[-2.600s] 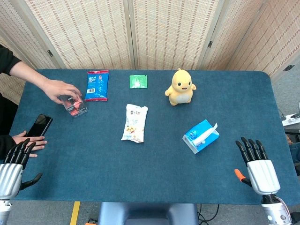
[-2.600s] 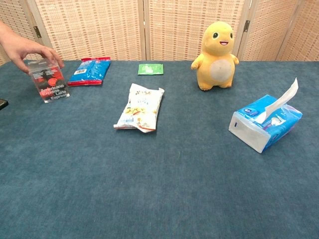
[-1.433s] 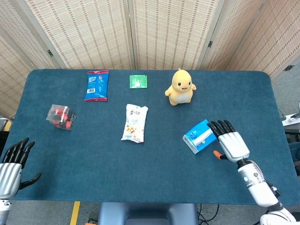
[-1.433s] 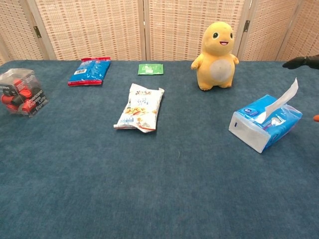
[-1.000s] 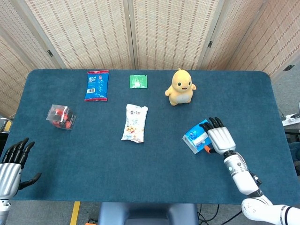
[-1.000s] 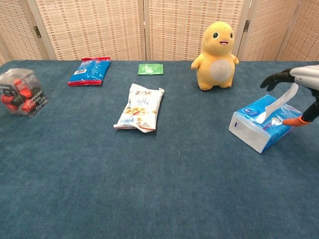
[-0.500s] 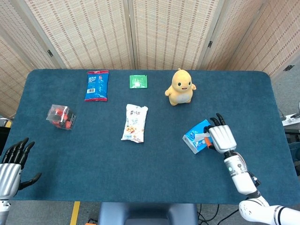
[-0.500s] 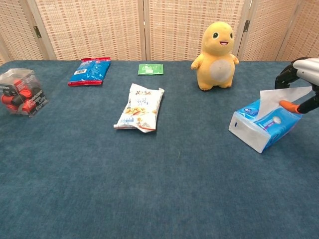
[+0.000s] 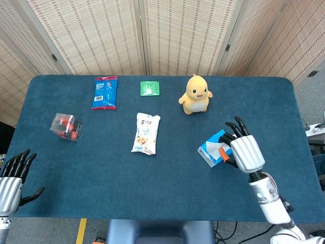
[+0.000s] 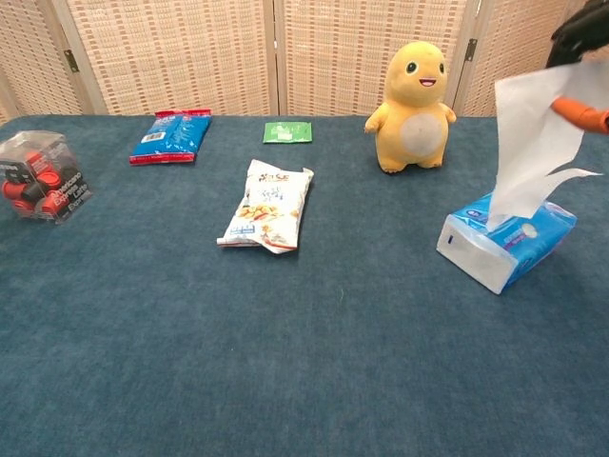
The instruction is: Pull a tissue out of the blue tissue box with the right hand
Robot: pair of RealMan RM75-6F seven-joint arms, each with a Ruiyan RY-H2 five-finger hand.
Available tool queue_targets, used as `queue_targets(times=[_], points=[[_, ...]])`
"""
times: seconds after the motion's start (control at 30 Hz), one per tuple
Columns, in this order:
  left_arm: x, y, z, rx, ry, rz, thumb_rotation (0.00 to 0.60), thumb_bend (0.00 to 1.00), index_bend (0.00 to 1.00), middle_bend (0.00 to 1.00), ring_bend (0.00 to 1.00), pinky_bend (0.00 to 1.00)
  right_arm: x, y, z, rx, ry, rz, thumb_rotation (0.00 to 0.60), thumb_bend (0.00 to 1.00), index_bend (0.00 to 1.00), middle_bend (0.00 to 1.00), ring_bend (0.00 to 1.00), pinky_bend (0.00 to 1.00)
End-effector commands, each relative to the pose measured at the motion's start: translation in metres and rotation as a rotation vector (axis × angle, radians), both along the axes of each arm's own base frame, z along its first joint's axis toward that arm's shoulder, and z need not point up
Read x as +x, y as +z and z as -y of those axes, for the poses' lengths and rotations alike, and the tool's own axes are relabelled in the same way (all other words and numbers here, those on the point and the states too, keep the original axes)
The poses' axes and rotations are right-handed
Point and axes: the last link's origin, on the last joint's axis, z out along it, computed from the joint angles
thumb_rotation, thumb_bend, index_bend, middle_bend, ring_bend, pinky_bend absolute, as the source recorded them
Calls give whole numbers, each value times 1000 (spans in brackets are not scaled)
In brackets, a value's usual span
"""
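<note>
My left hand (image 9: 12, 180) sits at the near left corner of the table (image 9: 101, 168), fingers apart, holding nothing; I only see it from the head camera.

Moving right from there, a clear box of red capsules (image 10: 38, 176) sits near the left edge. Behind it, toward the far side, a blue snack packet (image 10: 171, 136) lies flat. A white snack bag (image 10: 268, 205) lies roughly in the middle of the table, and a small green sachet (image 10: 287, 131) sits at the far edge behind it. Further right, a yellow plush toy (image 10: 412, 93) stands upright, facing me.

On the right side, the blue tissue box (image 10: 504, 243) rests on the table, nearer to me than the toy and well apart from it. A white tissue (image 10: 531, 143) rises out of the slot in its top; its lower end is in the box and its upper end is up at my right hand (image 10: 580, 67). In the chest view that hand is at the top right corner of the frame, mostly cut off, with dark fingers and the orange thumb tip pinching the tissue's upper edge. From the head camera the same hand hangs right above the box, its back toward the camera, covering part of it.
</note>
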Motion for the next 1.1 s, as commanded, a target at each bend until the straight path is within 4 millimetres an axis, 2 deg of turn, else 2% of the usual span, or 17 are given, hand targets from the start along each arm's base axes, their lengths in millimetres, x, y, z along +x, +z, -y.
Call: queue_targets(times=[0.03, 0.17, 0.33, 0.47, 0.6, 0.67, 0.73, 0.8, 0.9, 0.97, 1.1], points=[[0, 0, 1, 0, -2, -1, 600, 246, 0, 0, 0, 135, 4, 25, -40, -30, 80, 60, 600, 408, 663, 535, 165, 14], [1, 0, 1, 1, -5, -3, 600, 246, 0, 0, 0, 135, -7, 22, -64, -11, 96, 64, 600, 406, 663, 529, 165, 14], [1, 0, 2, 0, -5, -3, 600, 246, 0, 0, 0, 135, -29, 7, -82, 34, 76, 65, 600, 403, 663, 525, 165, 14], [1, -1, 1, -4, -5, -6, 600, 247, 0, 0, 0, 135, -48, -9, -89, 75, 41, 30, 600, 402, 663, 521, 165, 14], [2, -2, 2, -6, -5, -7, 600, 247, 0, 0, 0, 134, -67, -26, -89, 105, -7, -2, 600, 402, 663, 518, 165, 14], [2, -2, 2, -5, -6, -8, 600, 247, 0, 0, 0, 134, -74, -30, -88, 115, -27, -20, 600, 398, 656, 486, 157, 15], [2, -2, 2, -6, -5, -8, 600, 247, 0, 0, 0, 135, -80, -32, -88, 123, -44, -45, 600, 384, 572, 411, 119, 12], [1, -2, 2, -7, -5, -10, 600, 247, 0, 0, 0, 134, -84, -32, -88, 128, -60, -64, 600, 331, 328, 276, 44, 2], [2, -3, 2, -8, -6, -11, 600, 246, 0, 0, 0, 134, -87, -28, -89, 128, -92, -78, 600, 260, 109, 142, 1, 0], [2, -3, 2, -9, -6, -13, 600, 247, 0, 0, 0, 134, -90, -25, -90, 133, -118, -95, 600, 220, 38, 69, 0, 0], [2, -4, 2, -12, -6, -17, 600, 248, 0, 0, 0, 135, -98, -17, -92, 128, -167, -127, 600, 146, 0, 0, 0, 0]])
